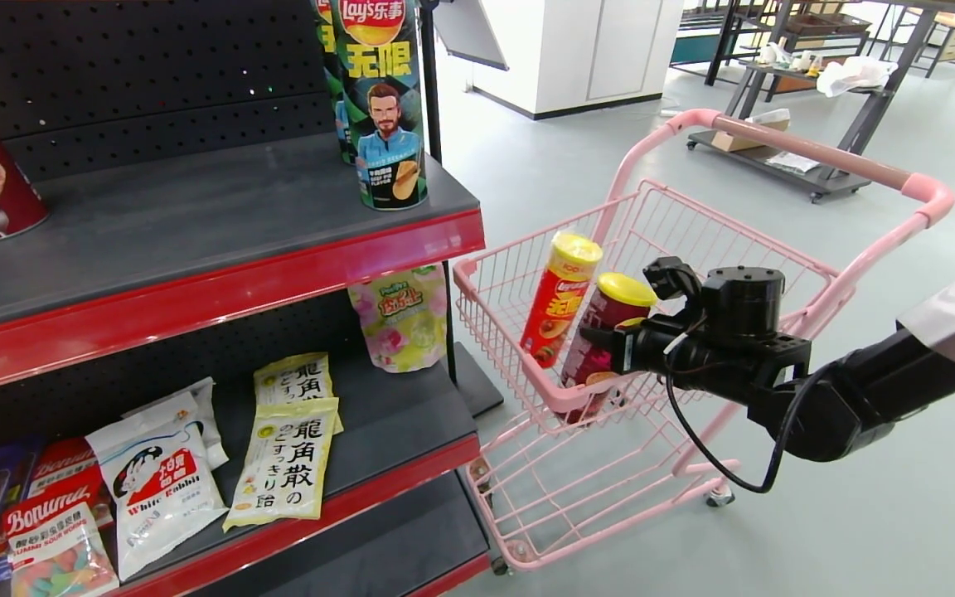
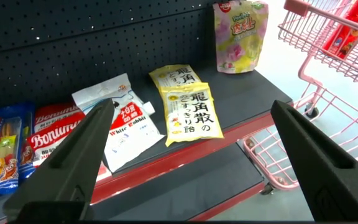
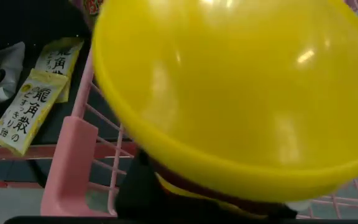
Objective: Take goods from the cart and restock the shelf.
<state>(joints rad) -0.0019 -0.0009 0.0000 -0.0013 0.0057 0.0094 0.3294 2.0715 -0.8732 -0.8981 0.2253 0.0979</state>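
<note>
Dark red cardboard crisp tube (image 1: pixel 606 311) with a yellow plastic lid (image 3: pixel 229 93) sits inside the pink wire cart (image 1: pixel 693 220), base down among the wires below my right claw (image 1: pixel 602 344). I read the claw as clamped on the tube's upper body just under the lid, far finger hidden, a hold that should lift it clear of the basket wall. Long axis near upright, lid tipped back towards the claw's wrist. A brighter red tube (image 1: pixel 559 303) leans just past the fingertips, on the black shelf's (image 1: pixel 196 215) side.
</note>
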